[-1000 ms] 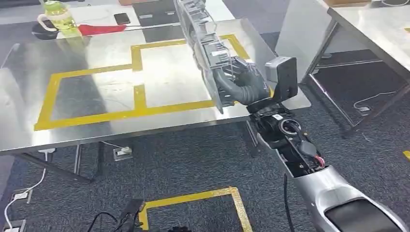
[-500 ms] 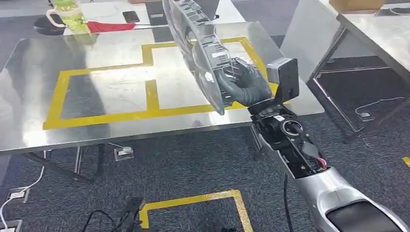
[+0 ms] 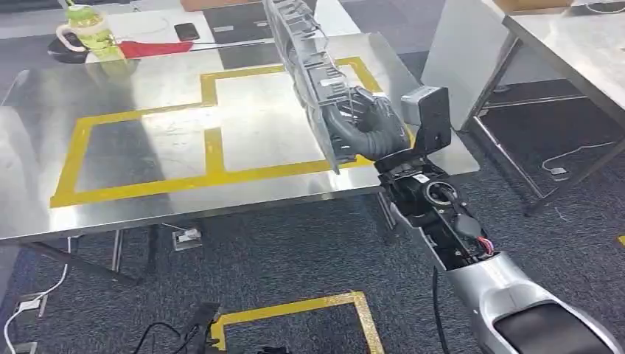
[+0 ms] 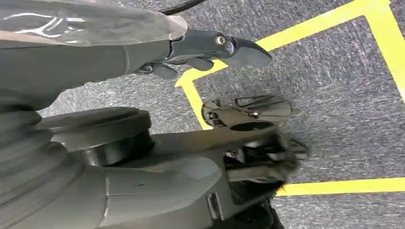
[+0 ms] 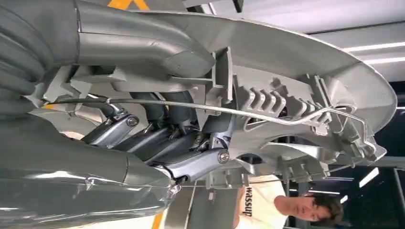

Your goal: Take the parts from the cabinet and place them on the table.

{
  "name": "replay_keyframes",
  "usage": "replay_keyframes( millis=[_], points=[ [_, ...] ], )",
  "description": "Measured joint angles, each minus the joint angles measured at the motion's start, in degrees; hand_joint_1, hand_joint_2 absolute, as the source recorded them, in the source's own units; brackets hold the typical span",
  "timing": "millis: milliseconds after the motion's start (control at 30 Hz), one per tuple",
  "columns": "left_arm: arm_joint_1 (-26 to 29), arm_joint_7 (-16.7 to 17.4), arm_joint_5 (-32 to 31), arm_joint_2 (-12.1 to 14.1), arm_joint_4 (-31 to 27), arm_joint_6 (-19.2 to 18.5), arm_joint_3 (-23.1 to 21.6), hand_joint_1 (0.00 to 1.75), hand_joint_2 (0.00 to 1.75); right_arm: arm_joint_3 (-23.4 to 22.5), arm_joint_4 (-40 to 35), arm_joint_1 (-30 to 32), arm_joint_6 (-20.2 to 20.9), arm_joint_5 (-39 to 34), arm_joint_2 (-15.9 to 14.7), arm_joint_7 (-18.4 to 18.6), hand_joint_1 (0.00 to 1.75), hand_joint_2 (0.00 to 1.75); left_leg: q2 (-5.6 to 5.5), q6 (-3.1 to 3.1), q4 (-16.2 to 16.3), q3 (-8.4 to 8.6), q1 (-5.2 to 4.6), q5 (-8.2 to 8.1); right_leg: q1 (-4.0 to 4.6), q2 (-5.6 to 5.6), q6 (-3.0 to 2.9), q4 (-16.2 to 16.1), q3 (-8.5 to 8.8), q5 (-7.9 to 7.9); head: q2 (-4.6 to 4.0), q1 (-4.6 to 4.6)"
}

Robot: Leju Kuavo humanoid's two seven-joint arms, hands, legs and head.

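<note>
My right hand (image 3: 368,129) grips a long grey plastic part (image 3: 309,66) by its lower end. The part stands tilted on edge above the right side of the steel table (image 3: 147,192), over the right-hand box of the yellow tape frame (image 3: 210,140). In the right wrist view my right hand's fingers (image 5: 157,129) wrap into the ribbed inside of the part (image 5: 296,62), with a thin wire clip running across it. My left hand (image 4: 210,47) hangs over the carpet floor, fingers stretched out and holding nothing.
At the table's far left stand a green bottle (image 3: 88,26), a red cloth (image 3: 151,46) and a phone (image 3: 186,30). A second steel table (image 3: 575,44) is at the right. Yellow floor tape (image 3: 295,306) and cables lie below. A person (image 5: 286,205) stands beyond the part.
The whole picture swayed right and then back left, so the camera moved. My right hand keeps its hold on the part over the same side of the table.
</note>
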Motion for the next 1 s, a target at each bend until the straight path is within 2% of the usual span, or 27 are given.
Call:
replay_keyframes(
  millis=[33,100,133,167,233,267,300,333,367,400,433,467,500,533,567,600,633,667,700,767,833,867,933,967,1000],
  points=[
    [0.0,0.0,0.0,0.0,0.0,0.0,0.0,0.0,1.75,0.0,0.0,0.0,0.0,0.0,0.0,0.0,1.75,1.75,0.02,0.03,-3.0,1.17,0.08,2.29,-0.02,0.08,0.07,0.0,0.13,-0.11,0.0,-0.2],
    [-0.1,0.0,0.0,0.1,0.0,0.0,0.0,0.0,1.75,0.0,0.0,-0.1,0.0,0.0,0.0,0.0,1.75,1.75,0.09,0.21,-13.8,6.01,0.15,7.97,-0.07,0.22,0.38,0.2,0.46,-0.47,0.0,-0.55],
    [-0.2,0.0,0.0,0.1,0.0,0.0,0.0,0.0,1.75,0.0,0.0,-0.2,0.0,0.0,0.0,0.0,1.75,1.75,0.19,0.43,-18.2,7.87,0.14,9.23,-0.01,0.27,0.68,0.3,0.44,-0.71,0.0,-0.74],
    [-0.2,0.0,0.0,0.1,0.0,0.0,0.0,0.0,1.75,0.0,0.0,-0.3,0.0,0.3,0.0,0.0,1.75,1.75,0.12,0.74,-19.2,8.33,-0.19,8.81,0.43,0.41,1.04,0.7,0.16,-0.94,0.0,-1.03],
    [-0.2,0.0,0.0,0.1,0.0,0.0,0.0,0.0,1.75,0.1,0.2,-0.5,-0.3,1.7,0.0,0.2,1.75,1.75,0.05,1.27,-18.9,8.14,-0.2,8.6,0.4,0.38,1.41,0.5,0.22,-1.04,0.0,-0.24],
    [-0.2,0.0,0.0,0.1,0.0,0.0,0.0,0.0,1.75,0.1,0.4,-0.8,-1.1,2.8,0.0,0.4,1.75,1.75,0.0,1.6,-18.9,8.14,-0.39,8.56,0.24,0.37,1.77,0.4,0.31,-1.09,0.0,-0.15],
    [-0.2,0.0,0.0,0.0,0.0,0.0,0.0,0.0,1.75,0.2,0.4,-1.2,-1.9,4.1,0.0,0.7,1.75,1.75,0.02,2.11,-19.3,8.45,-0.11,8.73,0.23,0.39,2.16,0.6,0.33,-1.41,0.0,-0.13],
    [-0.2,0.0,-0.1,0.0,0.0,0.0,0.0,0.0,1.75,0.3,0.5,-1.7,-2.9,5.7,0.0,1.2,1.75,1.75,-0.02,2.32,-19.5,8.75,-0.04,8.72,0.06,0.16,2.42,1.9,-0.01,-2.37,0.0,-0.05],
    [-0.3,0.0,-0.2,0.0,0.0,0.0,0.0,0.0,1.75,0.4,0.6,-2.7,-3.6,7.4,0.0,1.9,1.75,1.75,0.05,2.64,-19.6,8.82,-0.01,8.61,0.09,0.03,2.63,5.4,-1.64,-4.48,0.0,0.44],
    [-0.4,0.1,-0.3,0.0,0.0,-0.2,0.0,0.0,1.75,0.8,0.9,-3.7,-4.7,9.7,0.0,2.9,1.75,1.75,0.07,2.83,-19.5,8.83,-0.06,8.58,0.02,0.0,2.79,10.5,-4.08,-6.95,0.0,0.96],
    [-0.4,0.2,-0.3,0.0,0.0,-0.4,-0.1,0.0,1.75,1.0,1.1,-4.6,-5.5,11.4,0.0,3.8,1.75,1.75,0.08,2.92,-19.5,8.85,-0.1,8.52,0.02,-0.02,2.9,15.8,-6.65,-9.01,0.0,0.98],
    [-0.4,0.2,-0.3,0.0,0.0,-0.5,-0.1,0.0,1.75,1.2,1.2,-5.3,-6.1,12.9,0.0,4.7,1.75,1.75,0.06,3.03,-19.5,8.92,-0.11,8.43,0.03,-0.02,2.95,19.7,-8.61,-9.94,0.0,1.07],
    [-0.4,0.4,-0.5,0.0,0.0,-0.5,-0.1,0.0,1.75,1.4,1.4,-6.1,-6.5,14.4,0.0,5.6,1.75,1.75,0.01,3.08,-19.4,9.06,-0.1,8.32,0.02,-0.02,2.94,20.5,-9.33,-9.36,0.0,1.23],
    [-0.4,0.3,-0.5,-0.1,0.0,-0.7,-0.1,0.0,1.75,1.7,1.4,-7.3,-6.6,16.9,0.0,7.4,1.75,1.75,-0.11,3.06,-19.3,9.23,-0.09,8.17,0.02,-0.03,2.83,18.7,-8.79,-7.45,0.0,1.44],
    [-0.5,0.4,-0.8,-0.1,0.0,-1.0,-0.1,0.0,1.75,2.5,1.7,-9.2,-6.5,21.1,0.0,9.5,1.75,1.75,-0.23,2.9,-19.2,9.39,-0.09,7.97,0.02,-0.04,2.66,14.4,-7.13,-4.42,0.0,1.7],
    [-0.6,0.3,-0.9,-0.1,0.0,-1.1,-0.2,0.0,1.75,3.9,2.2,-11.4,-6.3,25.4,0.1,11.1,1.75,1.75,-0.25,2.73,-19.0,9.59,-0.09,7.69,0.03,-0.05,2.4,8.7,-4.81,-1.12,0.0,1.86],
    [-0.8,0.3,-1.0,-0.2,0.0,-1.2,-0.2,0.0,1.75,5.1,2.8,-13.3,-6.0,28.8,0.5,12.1,1.75,1.75,-0.22,2.45,-18.8,9.66,-0.11,7.43,0.05,-0.04,2.16,3.4,-2.86,1.32,0.0,1.97],
    [-1.1,0.4,-1.0,-0.2,0.0,-1.2,-0.2,0.0,1.75,6.3,3.7,-14.7,-6.0,31.0,1.0,12.7,1.75,1.75,-0.16,2.17,-18.6,9.51,-0.55,7.29,0.43,0.03,2.1,2.3,-1.9,0.55,0.0,1.79],
    [-1.2,0.3,-1.0,-0.2,0.0,-1.2,-0.2,0.0,1.75,6.9,4.3,-15.5,-6.1,32.1,1.5,12.9,1.75,1.75,-0.15,2.0,-18.6,9.37,-0.45,7.33,0.32,0.05,1.86,1.3,-1.67,0.19,0.0,1.88],
    [-1.2,0.3,-1.0,-0.2,0.0,-1.2,-0.2,0.0,1.75,8.2,5.4,-16.8,-6.5,34.0,2.0,13.2,1.75,1.75,-0.18,1.56,-18.9,9.44,-0.35,7.49,0.62,0.08,1.48,1.5,-1.75,0.08,0.0,1.55],
    [-1.2,0.3,-1.0,-0.2,0.0,-1.2,-0.2,0.0,1.75,9.8,6.4,-18.3,-7.3,36.8,2.6,13.9,1.75,1.75,-0.01,0.72,-17.9,9.24,-0.16,6.7,0.11,0.02,0.8,0.7,-1.07,0.35,0.0,1.58],
    [-1.3,0.3,-1.0,-0.2,0.0,-1.2,-0.2,0.0,1.75,10.2,6.6,-18.9,-7.5,37.4,2.8,14.0,1.75,1.75,0.01,0.44,-15.4,8.04,-0.19,5.2,0.05,-0.06,0.57,0.6,-0.98,0.33,0.0,1.24],
    [-1.2,0.3,-1.0,-0.2,0.0,-1.2,-0.2,0.0,1.75,11.9,7.9,-19.8,-7.8,38.0,3.2,14.3,1.75,1.75,0.02,0.0,-5.7,3.05,-0.05,0.95,0.09,-0.14,0.25,0.6,-0.98,0.28,0.0,0.37],
    [-1.1,0.3,-1.0,-0.2,0.0,-1.2,-0.2,0.0,1.75,12.4,8.3,-19.8,-7.8,38.2,3.3,14.3,1.75,1.75,0.02,-0.11,-1.4,0.67,-0.05,-0.36,0.1,-0.18,0.16,0.6,-0.95,0.22,0.0,0.22],
    [-1.0,0.3,-1.0,-0.2,0.0,-1.2,-0.2,0.0,1.75,12.8,8.6,-19.8,-7.8,38.3,3.3,14.3,1.75,1.75,0.02,-0.22,0.8,-0.9,-0.03,-0.35,0.1,-0.18,0.12,0.6,-0.93,0.18,0.0,0.03]
  ],
)
